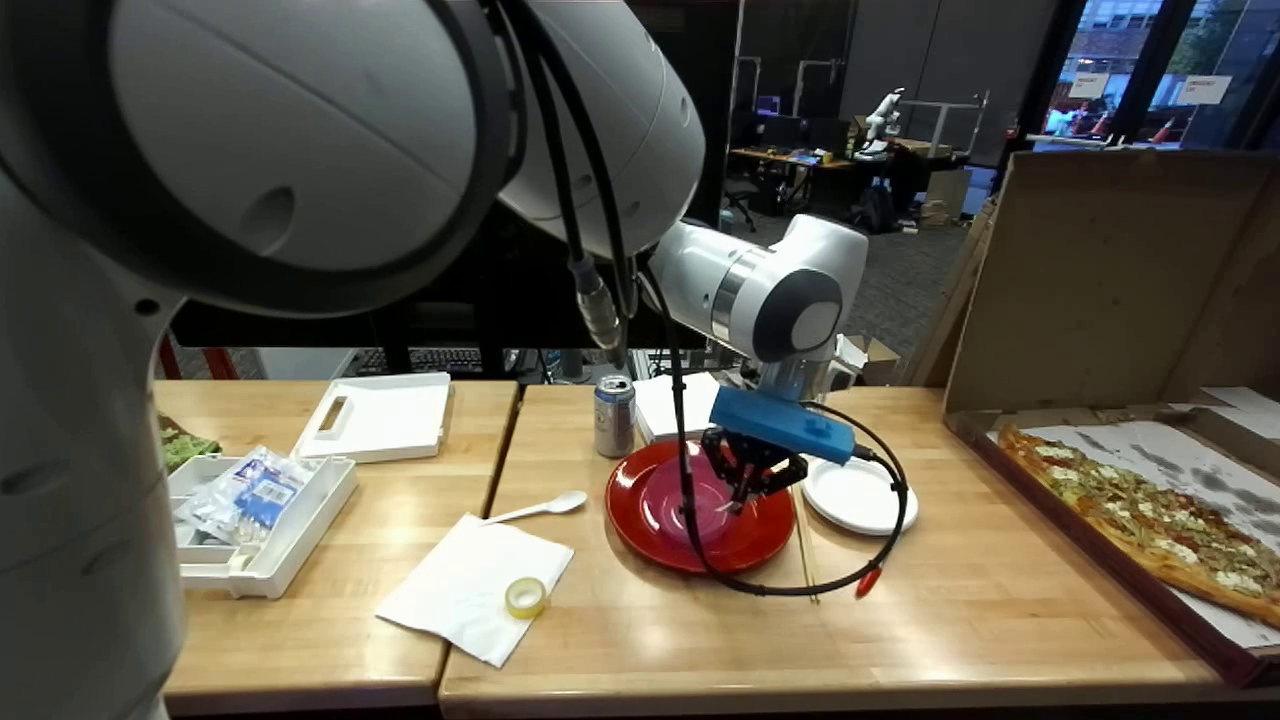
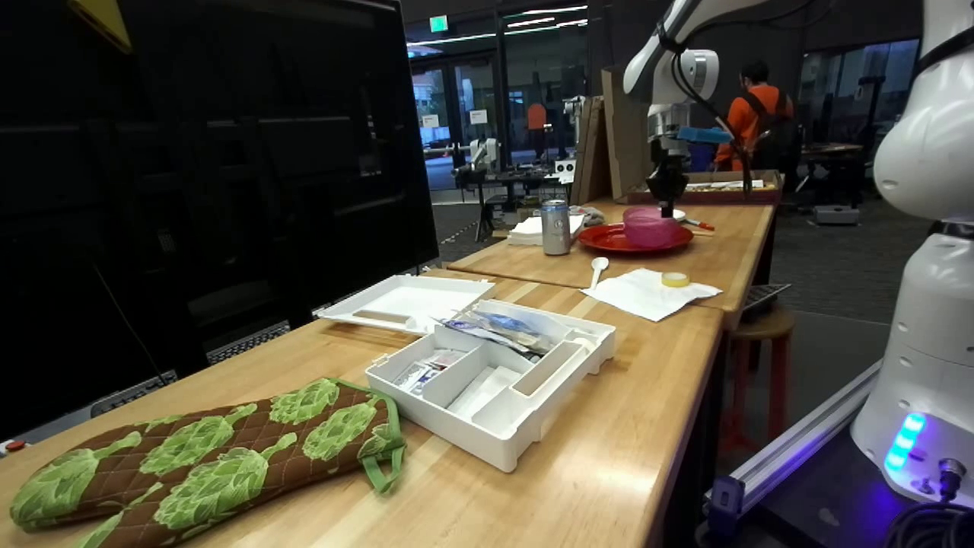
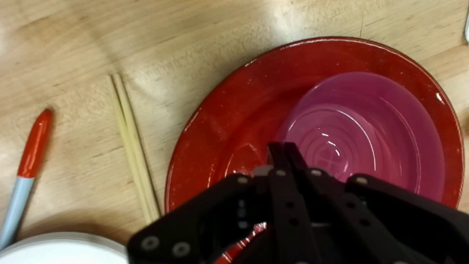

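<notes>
A translucent pink bowl sits within a glossy red plate, seen in both exterior views: bowl (image 1: 662, 500) (image 2: 645, 230), plate (image 1: 770, 530) (image 2: 597, 237). In the wrist view the bowl (image 3: 410, 146) lies toward the right side of the plate (image 3: 220, 128). My gripper (image 3: 283, 145) is closed with its fingertips on either side of the bowl's near-left rim, pinching it. The gripper points down over the bowl in both exterior views (image 1: 738, 503) (image 2: 667, 210). Whether the bowl's base touches the plate or is slightly raised, I cannot tell.
Chopsticks (image 3: 133, 146), a red-capped marker (image 3: 33, 146) and a white plate (image 1: 850, 500) lie beside the red plate. A can (image 1: 614, 420), spoon (image 1: 540, 507), napkin (image 1: 450, 590) and tape roll (image 1: 525, 597) are opposite. An open pizza box (image 1: 1110, 280), divided white box (image 2: 487, 441) and oven mitt (image 2: 213, 457) stand farther off.
</notes>
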Motion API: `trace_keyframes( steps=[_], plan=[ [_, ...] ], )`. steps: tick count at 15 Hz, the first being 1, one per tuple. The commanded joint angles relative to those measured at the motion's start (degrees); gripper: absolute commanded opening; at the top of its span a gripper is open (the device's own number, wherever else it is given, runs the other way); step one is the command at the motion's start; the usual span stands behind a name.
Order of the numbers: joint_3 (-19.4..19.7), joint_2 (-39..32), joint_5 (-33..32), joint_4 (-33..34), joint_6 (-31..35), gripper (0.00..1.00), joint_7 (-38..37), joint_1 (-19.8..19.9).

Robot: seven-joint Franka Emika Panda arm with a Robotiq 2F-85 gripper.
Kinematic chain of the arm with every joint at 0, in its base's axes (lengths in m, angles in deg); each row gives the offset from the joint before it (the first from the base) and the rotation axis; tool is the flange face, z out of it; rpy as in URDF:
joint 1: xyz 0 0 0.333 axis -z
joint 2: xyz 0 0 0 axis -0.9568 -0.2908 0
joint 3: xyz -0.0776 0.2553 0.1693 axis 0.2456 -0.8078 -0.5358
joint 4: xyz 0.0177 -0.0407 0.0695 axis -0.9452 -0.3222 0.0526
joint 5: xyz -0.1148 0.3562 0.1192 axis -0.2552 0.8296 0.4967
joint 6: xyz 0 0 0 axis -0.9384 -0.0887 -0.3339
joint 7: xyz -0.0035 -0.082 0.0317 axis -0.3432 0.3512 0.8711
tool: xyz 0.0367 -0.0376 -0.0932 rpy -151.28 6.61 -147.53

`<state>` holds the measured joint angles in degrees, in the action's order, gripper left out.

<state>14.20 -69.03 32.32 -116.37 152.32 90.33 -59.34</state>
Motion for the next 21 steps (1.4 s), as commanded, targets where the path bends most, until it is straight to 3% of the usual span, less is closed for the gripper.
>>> trace_keyframes(
  steps=[1, 6, 12, 21],
  plan=[
    [0.14, 3.26, 0.71, 1.51, -2.66, 0.01, 0.05, 1.51],
    [2.58, 3.39, 1.93, 8.33, -6.59, 0.01, -0.31, 4.32],
    [5.62, -2.61, 7.06, 18.31, -10.98, 0.01, 0.09, 9.46],
    [4.27, -14.23, 7.25, 28.77, -15.49, 0.01, -4.27, 13.19]
  ],
)
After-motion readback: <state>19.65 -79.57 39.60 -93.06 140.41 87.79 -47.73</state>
